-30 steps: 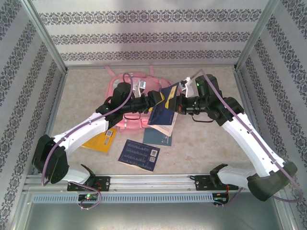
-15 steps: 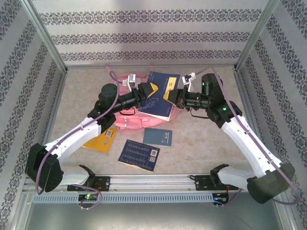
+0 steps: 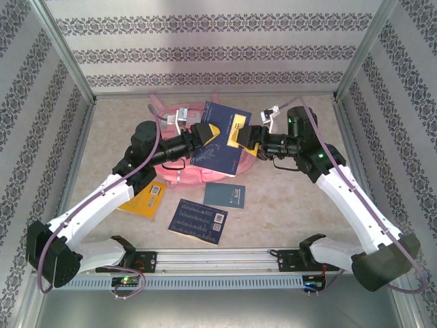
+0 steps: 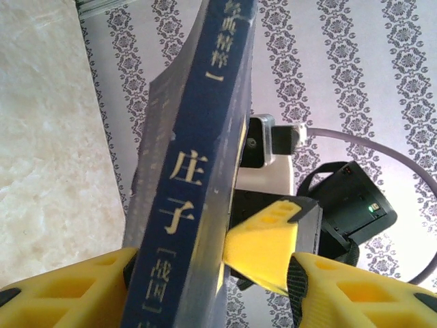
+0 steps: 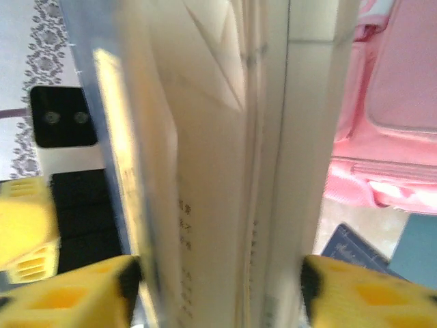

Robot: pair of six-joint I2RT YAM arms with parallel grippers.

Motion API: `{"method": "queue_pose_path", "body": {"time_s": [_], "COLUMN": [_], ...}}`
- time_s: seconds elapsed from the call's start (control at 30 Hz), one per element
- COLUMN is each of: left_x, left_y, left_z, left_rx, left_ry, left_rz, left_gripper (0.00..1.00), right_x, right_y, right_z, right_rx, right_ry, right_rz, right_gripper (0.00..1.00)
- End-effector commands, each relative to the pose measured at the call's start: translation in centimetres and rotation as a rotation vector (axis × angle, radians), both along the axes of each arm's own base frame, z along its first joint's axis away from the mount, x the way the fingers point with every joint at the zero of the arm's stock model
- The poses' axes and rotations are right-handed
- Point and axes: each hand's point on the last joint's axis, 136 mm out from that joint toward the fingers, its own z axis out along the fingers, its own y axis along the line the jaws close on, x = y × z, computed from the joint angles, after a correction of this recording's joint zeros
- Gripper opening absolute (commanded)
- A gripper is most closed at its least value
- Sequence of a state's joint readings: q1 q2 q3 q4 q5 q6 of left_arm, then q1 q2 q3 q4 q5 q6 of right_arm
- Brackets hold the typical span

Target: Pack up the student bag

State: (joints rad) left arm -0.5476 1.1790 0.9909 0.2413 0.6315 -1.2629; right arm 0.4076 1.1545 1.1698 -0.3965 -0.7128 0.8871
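On the worktop (image 3: 293, 205), the pink student bag (image 3: 179, 172) lies at the far middle, mostly under the left arm. The dark blue book (image 3: 222, 147) hangs just above it, long axis roughly 1 to 7 o'clock. Both hands are at the book: left hand (image 3: 208, 131) clamped on the 9 o'clock edge, right hand (image 3: 240, 134) open around the 3 o'clock edge. From the book, the bag is down toward 8 o'clock, so I'd guess the left arm leads. Can't spot the bag's opening.
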Motion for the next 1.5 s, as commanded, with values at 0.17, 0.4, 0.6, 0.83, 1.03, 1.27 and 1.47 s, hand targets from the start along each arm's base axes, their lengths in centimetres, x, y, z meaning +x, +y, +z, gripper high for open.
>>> {"method": "queue_pose_path", "body": {"time_s": [0.17, 0.4, 0.6, 0.83, 1.03, 1.27, 1.47], "left_x": [-0.8, -0.7, -0.1, 0.6, 1.2, 2.5, 5.6], "left_y": [0.8, 0.6, 0.9, 1.1, 0.7, 1.1, 3.0], "left_z": [4.7, 4.4, 3.4, 2.6, 1.8, -0.2, -5.6], "left_rx": [-0.053, -0.053, 0.000, 0.014, 0.044, 0.264, 0.638], "left_ry": [-0.126, -0.114, -0.086, -0.069, -0.048, -0.049, 0.063], "left_rz": [0.016, 0.015, 0.055, 0.088, 0.087, 0.098, 0.153], "left_gripper": [0.11, 0.06, 0.07, 0.06, 0.09, 0.63, 0.75], "right_x": [0.9, 2.1, 2.1, 0.8, 0.3, 0.7, -0.1], "right_y": [-0.8, 2.1, 1.9, 1.8, 2.0, -2.8, -9.3], "right_z": [-0.8, 2.3, 3.6, 2.6, 1.6, -0.9, -4.4], "right_rx": [0.013, 0.246, 0.275, 0.273, 0.235, -0.064, -0.372], "right_ry": [0.032, 0.015, -0.005, 0.014, 0.020, -0.003, 0.071], "right_rz": [-0.100, -0.018, -0.038, -0.034, -0.036, -0.244, -0.451], "right_gripper": [0.94, 0.82, 0.55, 0.25, 0.14, 0.00, 0.00]}}
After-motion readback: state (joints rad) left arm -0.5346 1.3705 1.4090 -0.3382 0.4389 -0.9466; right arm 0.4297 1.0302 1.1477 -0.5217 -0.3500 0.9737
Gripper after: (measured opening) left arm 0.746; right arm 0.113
